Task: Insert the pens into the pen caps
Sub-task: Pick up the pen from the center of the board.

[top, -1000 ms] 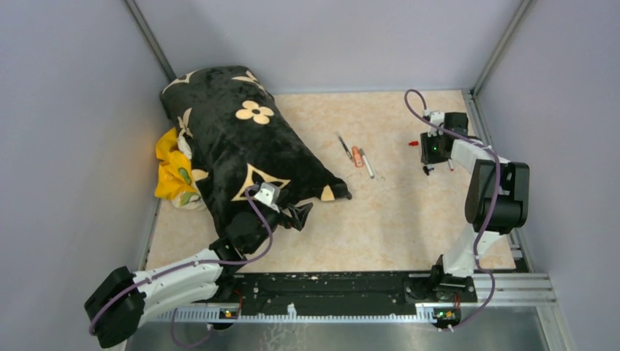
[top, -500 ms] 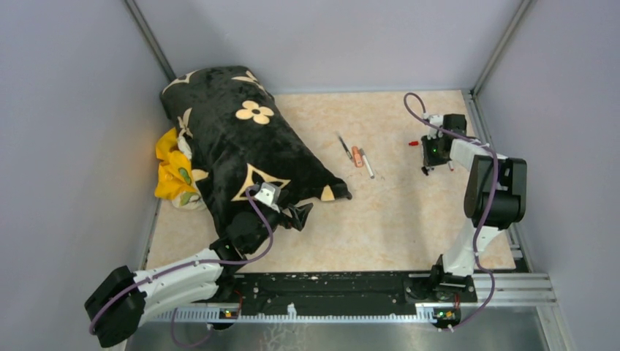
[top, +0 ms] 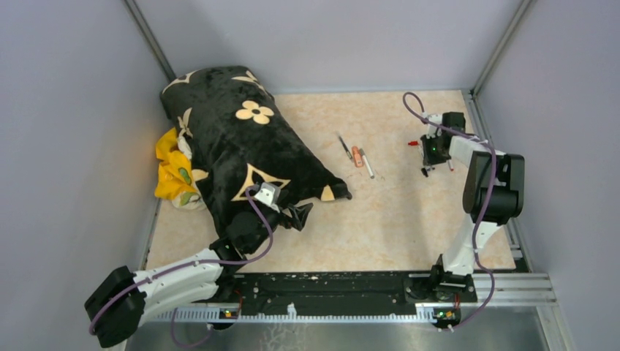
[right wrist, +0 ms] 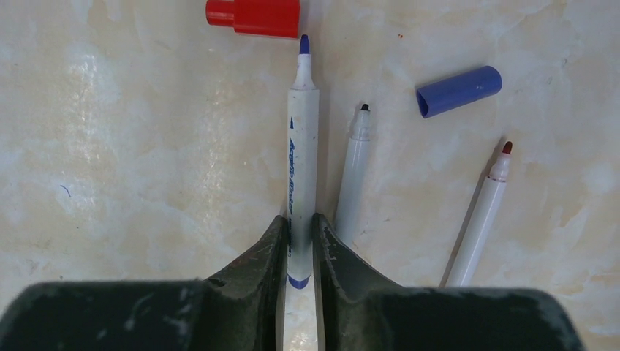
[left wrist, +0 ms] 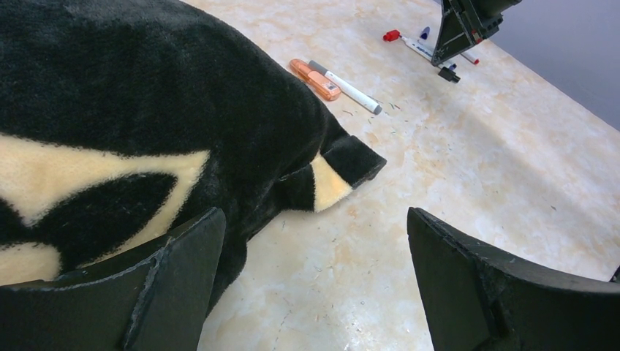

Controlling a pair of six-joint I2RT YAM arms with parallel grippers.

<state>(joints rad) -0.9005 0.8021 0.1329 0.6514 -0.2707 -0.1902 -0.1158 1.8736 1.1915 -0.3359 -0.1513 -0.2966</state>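
My right gripper (right wrist: 300,223) is shut on the rear end of a white-barrelled blue-tipped pen (right wrist: 302,146) lying on the table. The pen's tip points at a red cap (right wrist: 254,16). To its right lie a black-tipped pen (right wrist: 354,172), a red-tipped pen (right wrist: 479,219) and a blue cap (right wrist: 459,91). A small black cap (top: 425,172) sits near the right gripper (top: 433,150). Mid-table lie an orange marker (top: 357,156), a thin dark pen (top: 343,146) and a white pen (top: 366,164). My left gripper (left wrist: 314,219) hangs open and holds nothing, beside the blanket's corner.
A black plush blanket with cream flowers (top: 234,146) covers the left of the table, with a yellow cloth (top: 172,172) under its left edge. Grey walls close in on three sides. The right gripper works near the right wall.
The right gripper's jaws have closed in on the blue-tipped pen, and its arm has shifted slightly left. The left arm has stayed still.
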